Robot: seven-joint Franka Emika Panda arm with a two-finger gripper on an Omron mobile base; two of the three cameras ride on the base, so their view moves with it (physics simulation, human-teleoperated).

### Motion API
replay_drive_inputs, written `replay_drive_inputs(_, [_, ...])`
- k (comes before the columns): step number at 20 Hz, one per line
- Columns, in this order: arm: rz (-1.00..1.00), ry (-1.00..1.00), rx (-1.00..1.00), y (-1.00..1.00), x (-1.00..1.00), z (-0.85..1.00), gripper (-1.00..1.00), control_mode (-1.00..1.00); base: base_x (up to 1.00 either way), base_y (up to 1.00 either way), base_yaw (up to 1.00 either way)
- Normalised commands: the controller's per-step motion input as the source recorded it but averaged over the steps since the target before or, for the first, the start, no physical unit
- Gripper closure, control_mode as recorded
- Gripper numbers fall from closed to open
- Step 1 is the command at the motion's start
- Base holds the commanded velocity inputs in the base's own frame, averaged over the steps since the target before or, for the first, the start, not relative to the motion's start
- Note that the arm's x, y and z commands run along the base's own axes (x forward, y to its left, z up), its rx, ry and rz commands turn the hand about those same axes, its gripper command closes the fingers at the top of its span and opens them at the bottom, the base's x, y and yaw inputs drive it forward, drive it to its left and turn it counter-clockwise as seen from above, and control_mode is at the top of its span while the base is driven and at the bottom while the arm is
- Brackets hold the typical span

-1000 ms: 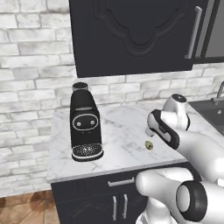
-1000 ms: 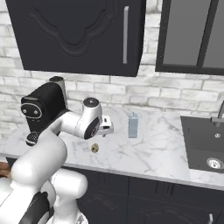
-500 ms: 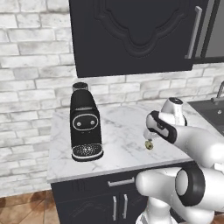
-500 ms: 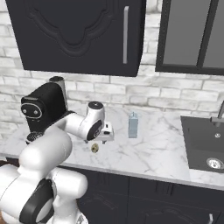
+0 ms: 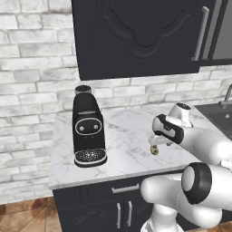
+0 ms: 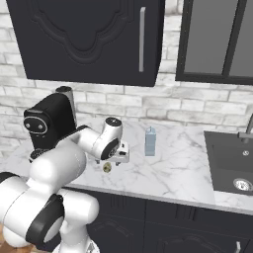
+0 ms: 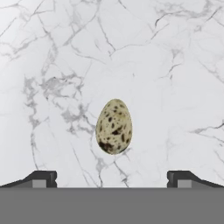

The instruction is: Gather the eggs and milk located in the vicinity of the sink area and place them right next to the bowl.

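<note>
My claw [image 7: 112,177] hangs wide open and empty directly over the speckled egg [image 7: 113,126] lying on the marble counter [image 7: 175,65], with the milk [image 6: 150,141] upright nearby toward the sink [image 6: 232,160].

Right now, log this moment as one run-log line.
phase: approaching egg | gripper: open, above speckled egg, not touching | egg: lying on marble counter | milk: upright on counter, untouched

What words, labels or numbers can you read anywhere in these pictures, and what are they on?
None can be read.
The milk carton has plain faces with no print that shows.
The coffee machine bears only a pale oval outline with two dots, no letters.
The egg has speckles only.
</note>
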Motion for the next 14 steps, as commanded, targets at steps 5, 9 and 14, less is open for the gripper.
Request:
replay_drive_inputs(5, [0.00, 0.00, 0.00, 0.18, 0.04, -0.22, -1.00, -1.00, 0.00, 0.00, 0.00])
replay_drive_inputs(9, [0.00, 0.00, 0.00, 0.18, 0.06, -0.21, -1.00, -1.00, 0.00, 0.00, 0.00])
replay_drive_inputs(14, [0.00, 0.00, 0.00, 0.01, 0.15, -0.10, -1.00, -1.00, 0.00, 0.00, 0.00])
